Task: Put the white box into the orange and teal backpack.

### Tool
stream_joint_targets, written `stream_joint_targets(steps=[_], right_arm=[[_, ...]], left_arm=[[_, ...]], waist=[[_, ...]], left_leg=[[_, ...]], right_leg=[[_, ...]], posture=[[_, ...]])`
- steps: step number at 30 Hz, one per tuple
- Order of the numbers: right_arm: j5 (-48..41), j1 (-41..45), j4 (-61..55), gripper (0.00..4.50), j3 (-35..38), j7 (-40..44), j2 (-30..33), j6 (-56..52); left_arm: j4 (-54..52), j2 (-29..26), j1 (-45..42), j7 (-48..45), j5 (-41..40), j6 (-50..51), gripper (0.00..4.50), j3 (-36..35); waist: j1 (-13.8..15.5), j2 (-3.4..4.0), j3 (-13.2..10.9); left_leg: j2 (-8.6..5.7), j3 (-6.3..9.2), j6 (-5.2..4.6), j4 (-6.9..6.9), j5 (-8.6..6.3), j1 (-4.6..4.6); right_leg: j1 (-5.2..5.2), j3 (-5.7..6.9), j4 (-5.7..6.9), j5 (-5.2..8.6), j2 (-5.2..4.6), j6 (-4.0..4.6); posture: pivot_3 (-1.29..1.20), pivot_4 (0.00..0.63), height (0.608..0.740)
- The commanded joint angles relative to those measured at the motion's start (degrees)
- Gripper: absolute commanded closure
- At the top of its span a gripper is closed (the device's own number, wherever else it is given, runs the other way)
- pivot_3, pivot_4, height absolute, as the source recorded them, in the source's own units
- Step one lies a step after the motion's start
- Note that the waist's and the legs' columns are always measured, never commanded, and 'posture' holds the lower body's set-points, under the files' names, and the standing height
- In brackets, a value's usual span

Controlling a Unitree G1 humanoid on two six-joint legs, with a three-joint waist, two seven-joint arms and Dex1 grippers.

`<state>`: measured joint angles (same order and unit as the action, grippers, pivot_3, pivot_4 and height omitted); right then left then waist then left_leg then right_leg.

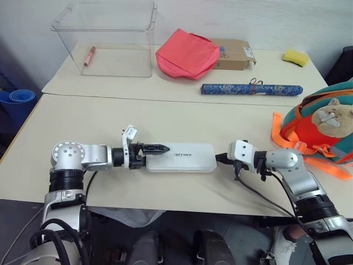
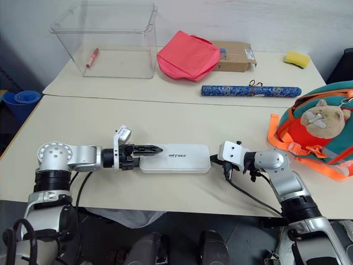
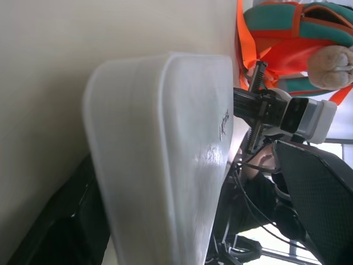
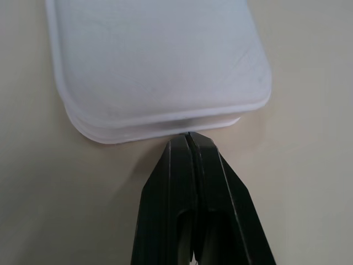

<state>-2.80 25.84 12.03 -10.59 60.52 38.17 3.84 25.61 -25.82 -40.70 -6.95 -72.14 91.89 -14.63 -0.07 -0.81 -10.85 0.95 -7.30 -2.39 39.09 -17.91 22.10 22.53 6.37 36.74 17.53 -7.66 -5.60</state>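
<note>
Left eye view: pale beige tabletop (image 1: pixel 83 127) carries everything. Largest item on it is a clear rectangular plastic bin (image 1: pixel 107 36) at the far left, with a small red pen-like object (image 1: pixel 89 56) inside. Beside the bin sits a plain pink-red fabric bag (image 1: pixel 187 53), touching a flat brown cardboard box (image 1: pixel 234 53). A yellow sponge (image 1: pixel 295 57) lies at the far right corner.

Orange and teal backpack (image 1: pixel 325 130), small and rounded, with a beige plush animal head on its front, rests at the tabletop's right edge; orange straps trail toward the robot.

Flat, elongated white plastic box (image 1: pixel 185 158) with rounded corners lies flat near the front edge, long axis running left to right, one end toward each arm. The right gripper and arm separate it from the backpack. A blue patterned roll (image 1: pixel 251 89) lies parallel, well behind it.

Left gripper (image 1: pixel 157 148): fingers spread, one over the box's top at its left end, the other beneath. Left wrist view shows the box end-on between them (image 3: pixel 160 160); whether they press it I cannot tell. The right gripper shows beyond it.

Right gripper (image 4: pixel 189 139): fingers clenched together on nothing, tips touching the box's right end. Right wrist view shows this contact; head views hide the tips.
</note>
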Motion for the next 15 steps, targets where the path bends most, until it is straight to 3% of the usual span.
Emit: stream_joint_targets(steps=[1, 6, 8, 13, 15], right_arm=[[-1.3, -0.9, -0.3, 4.50, 1.3, 0.3, -0.1, 0.8], [-4.3, -5.3, -2.3, 4.50, 4.4, 0.7, 1.8, -0.9], [-7.7, -9.0, -5.6, 4.15, 7.1, 1.3, 2.9, -3.5], [-14.3, -23.1, -15.4, 2.61, 17.9, -1.2, 5.8, -7.7], [-16.7, -30.6, -19.5, 1.96, 24.8, -3.0, 5.8, -9.2]], left_arm=[[-0.1, 1.3, -0.3, 0.8, -1.7, 0.6, 1.15, -0.7], [-3.0, 1.8, 0.6, -2.2, -0.8, -0.3, 2.62, -2.8], [-8.8, 1.7, 2.2, -7.5, 0.1, -4.0, 3.13, -2.7], [-25.9, -6.1, 9.5, -31.6, 10.4, -20.0, 3.24, 9.2], [-29.9, -9.3, 12.3, -43.0, 18.1, -32.6, 3.24, 14.3]], waist=[[-0.1, 0.00, 0.0], [0.1, 0.00, 0.0], [0.1, 0.00, 0.0], [0.1, 0.00, 0.0], [0.2, 0.05, 0.0]], left_leg=[[0.00, 0.00, 0.00, 0.00, 0.00, 0.02], [0.03, 0.06, 0.02, -0.01, 0.01, 0.05], [0.02, 0.08, 0.02, -0.01, 0.02, 0.06], [0.05, 0.10, 0.12, -0.11, -0.01, 0.12], [0.06, 0.08, 0.18, -0.23, -0.01, 0.11]], right_leg=[[0.01, 0.02, -0.01, 0.00, 0.01, 0.00], [-0.02, 0.11, -0.07, 0.00, 0.07, 0.00], [-0.06, 0.13, -0.22, 0.00, 0.05, 0.00], [-0.04, 0.15, -0.37, 0.00, 0.13, 0.00], [-0.04, 0.16, -0.66, 0.02, 0.16, 0.03]], posture=[[0.00, 0.150, 0.740], [0.00, 0.150, 0.740], [0.00, 0.150, 0.740], [0.00, 0.150, 0.740], [0.00, 0.150, 0.740]])
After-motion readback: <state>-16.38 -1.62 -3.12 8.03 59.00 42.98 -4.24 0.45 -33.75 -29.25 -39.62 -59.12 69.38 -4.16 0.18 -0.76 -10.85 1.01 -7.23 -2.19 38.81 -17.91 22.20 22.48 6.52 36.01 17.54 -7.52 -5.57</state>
